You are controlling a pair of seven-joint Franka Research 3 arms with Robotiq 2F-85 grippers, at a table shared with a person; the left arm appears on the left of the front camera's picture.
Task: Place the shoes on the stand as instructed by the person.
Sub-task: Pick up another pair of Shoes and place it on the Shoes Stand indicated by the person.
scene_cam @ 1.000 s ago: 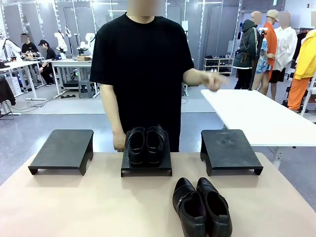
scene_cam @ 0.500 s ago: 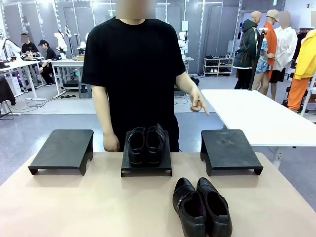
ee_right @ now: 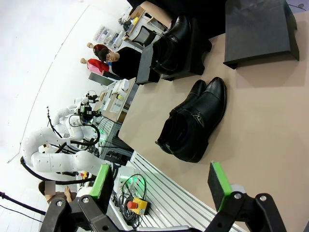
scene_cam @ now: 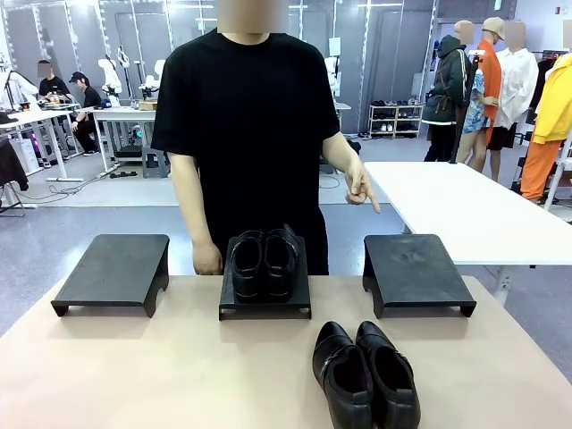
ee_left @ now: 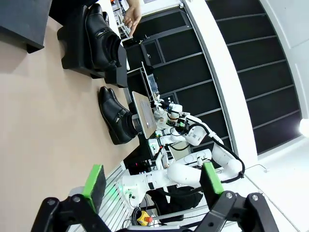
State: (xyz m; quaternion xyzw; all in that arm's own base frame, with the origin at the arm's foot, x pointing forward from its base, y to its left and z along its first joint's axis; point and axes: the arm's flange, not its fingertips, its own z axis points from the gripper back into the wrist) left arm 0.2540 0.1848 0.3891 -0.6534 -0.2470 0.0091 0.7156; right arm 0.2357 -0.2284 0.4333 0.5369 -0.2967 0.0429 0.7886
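Observation:
One pair of glossy black shoes lies on the tan table near its front edge, right of the middle. A second pair sits on the middle stand. The person stands behind the table, and one hand points a finger down toward the bare right stand. My left gripper is open, well back from the table pair. My right gripper is also open, with the table pair ahead of it and nothing between its fingers.
A bare left stand sits at the table's far left. A white table stands behind on the right, with other people and workbenches farther off. The person's other hand hangs by the middle stand.
The person's raised hand has come down and now points a finger downward toward the right stand. Shoes and stands have not moved.

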